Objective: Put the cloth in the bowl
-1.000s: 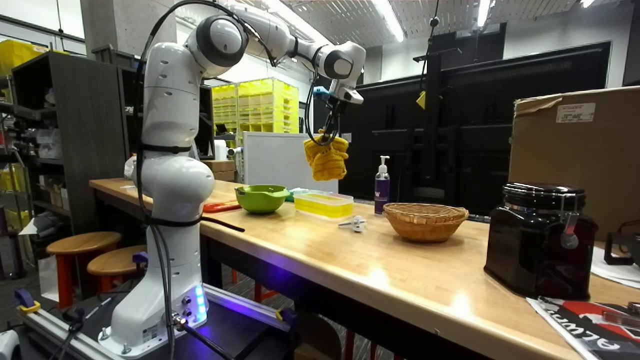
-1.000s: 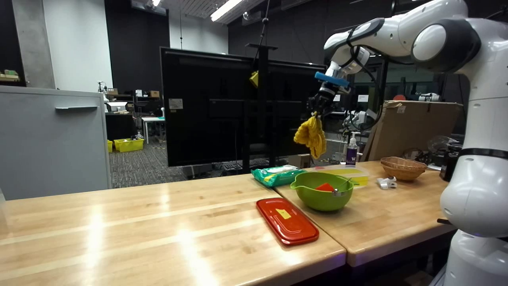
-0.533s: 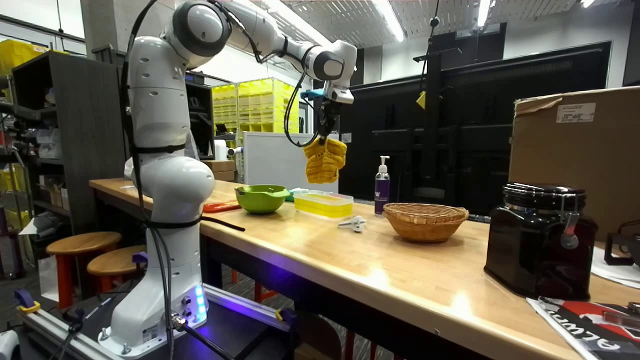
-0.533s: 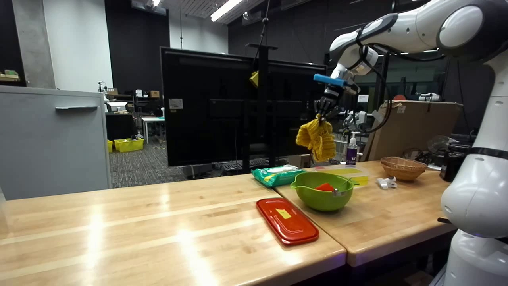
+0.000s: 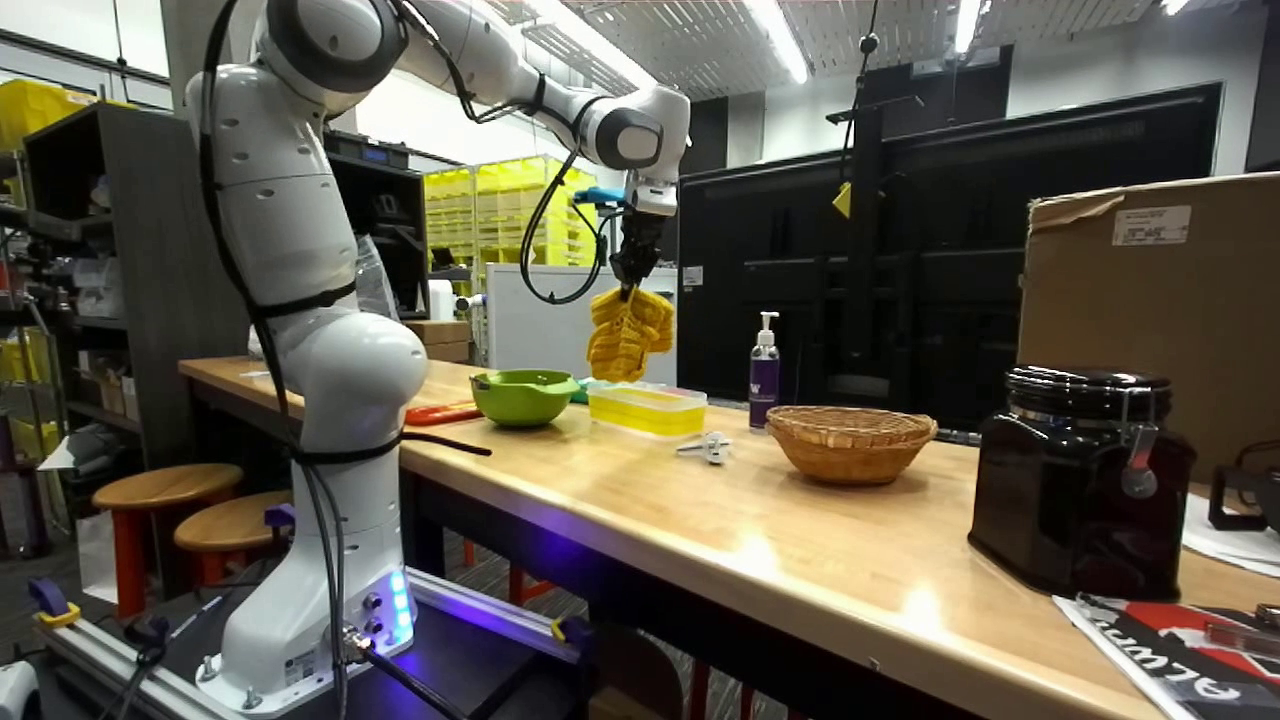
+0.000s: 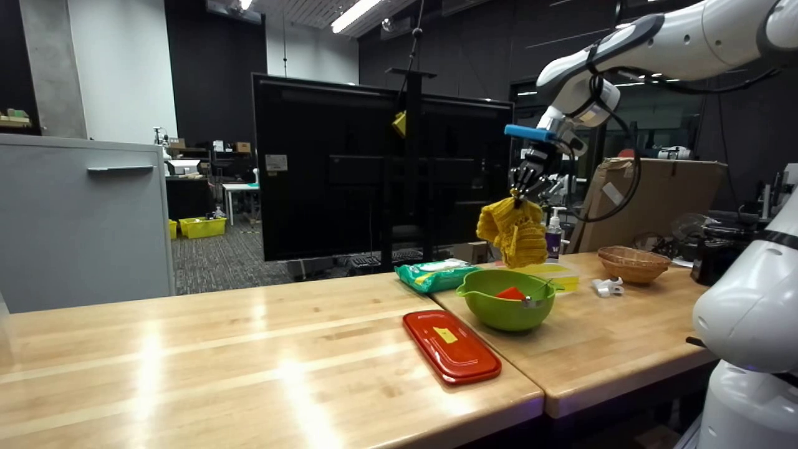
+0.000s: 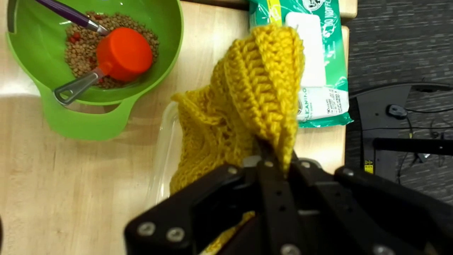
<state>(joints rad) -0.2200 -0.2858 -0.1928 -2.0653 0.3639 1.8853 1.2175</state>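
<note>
Yellow knitted cloth (image 7: 244,102) hangs pinched in my closed jaws. The round green bowl (image 7: 170,39) lies to their upper left in the wrist view.

Yellow cloth (image 5: 628,345), one, with hand (image 5: 626,292): sank lower and shifted toward the robot base (image 5: 290,620). Arm (image 5: 285,215), white: elbow (image 5: 328,40) drew back.

In an exterior view we see the white arm (image 5: 280,215) bent at its high elbow (image 5: 335,45), the forearm (image 5: 480,65) sloping down to the wrist (image 5: 640,135), and the gripper (image 5: 627,293) pointing downward, clamped tight.
</note>
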